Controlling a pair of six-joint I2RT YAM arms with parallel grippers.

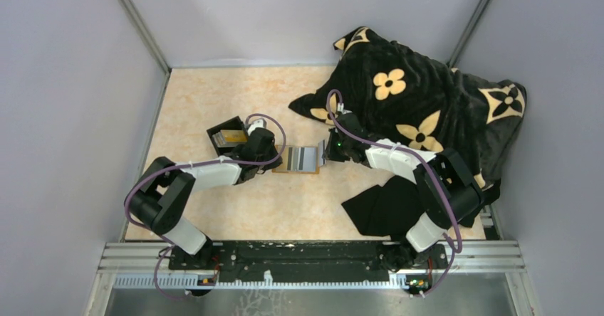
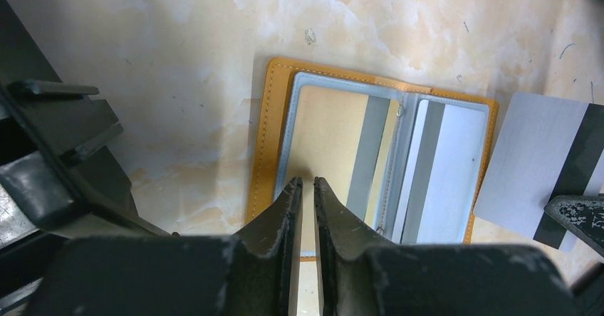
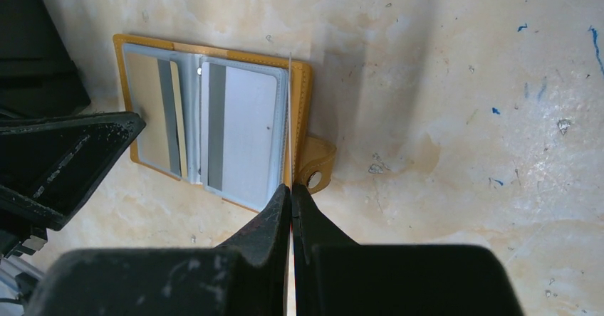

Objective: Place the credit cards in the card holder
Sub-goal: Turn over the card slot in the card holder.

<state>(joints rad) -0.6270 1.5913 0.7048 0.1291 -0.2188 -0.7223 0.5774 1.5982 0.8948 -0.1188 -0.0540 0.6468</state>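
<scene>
The orange-tan card holder (image 2: 265, 138) lies open on the table, and it also shows in the top view (image 1: 299, 161) and the right wrist view (image 3: 303, 95). Its clear pockets hold a golden-tan card (image 2: 327, 141) and a pale grey-blue card (image 2: 456, 166). My left gripper (image 2: 306, 182) is shut and empty, with its tips over the holder's left pocket. My right gripper (image 3: 290, 188) is shut on a silver card seen edge-on (image 3: 290, 117), upright at the holder's right edge. That card also shows in the left wrist view (image 2: 534, 152).
A black open box (image 1: 217, 132) with more cards in it stands just left of the left gripper. A black blanket with tan flowers (image 1: 420, 95) covers the back right. A black cloth (image 1: 384, 206) lies under the right arm.
</scene>
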